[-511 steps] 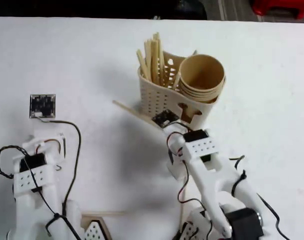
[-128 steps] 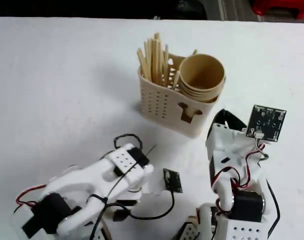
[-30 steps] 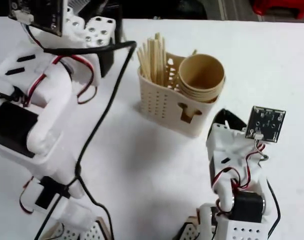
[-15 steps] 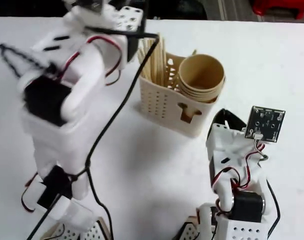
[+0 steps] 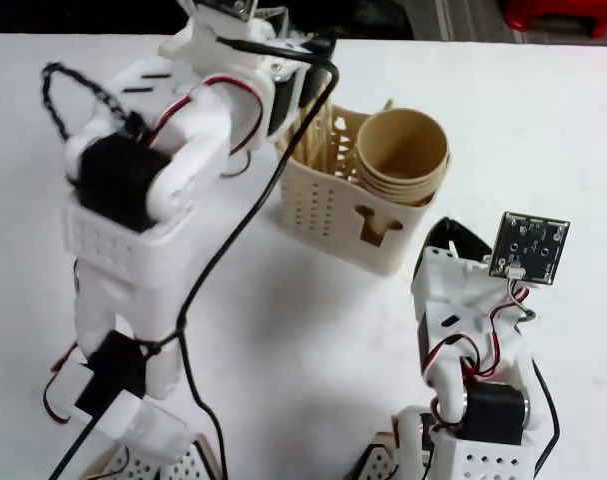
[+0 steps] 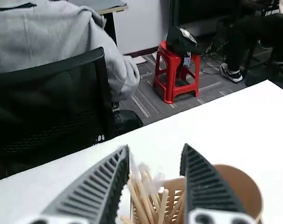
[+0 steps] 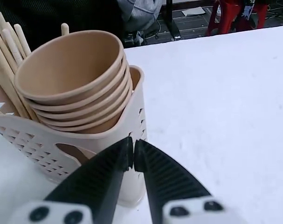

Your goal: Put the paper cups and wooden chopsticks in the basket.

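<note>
Just above the wooden chopsticks [image 6: 148, 193], the left hand [image 6: 155, 149] hangs spread; right hand [image 7: 132, 141] pressed together.

The left arm [image 5: 143, 190] stands tall and stretched forward, its left gripper [image 6: 154, 156] held out with the two ribbed fingers well apart. The right arm [image 5: 470, 330] sits folded low, and its right gripper [image 7: 133, 150] has both fingertips pressed together.
</note>
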{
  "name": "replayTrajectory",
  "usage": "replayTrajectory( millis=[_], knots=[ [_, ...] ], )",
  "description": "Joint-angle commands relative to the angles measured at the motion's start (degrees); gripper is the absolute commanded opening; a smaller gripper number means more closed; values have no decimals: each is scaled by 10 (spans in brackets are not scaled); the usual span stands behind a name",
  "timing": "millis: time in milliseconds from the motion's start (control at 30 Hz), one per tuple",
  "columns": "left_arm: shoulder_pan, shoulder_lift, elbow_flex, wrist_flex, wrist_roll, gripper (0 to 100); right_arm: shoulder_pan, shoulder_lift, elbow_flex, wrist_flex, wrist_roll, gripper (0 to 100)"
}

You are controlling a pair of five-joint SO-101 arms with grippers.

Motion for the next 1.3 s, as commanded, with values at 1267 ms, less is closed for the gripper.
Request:
replayTrajectory(
  millis=[1267],
  knots=[
    [-107,-512,486,1,-47,22,-84,-9,33,-10,4,18]
  ],
)
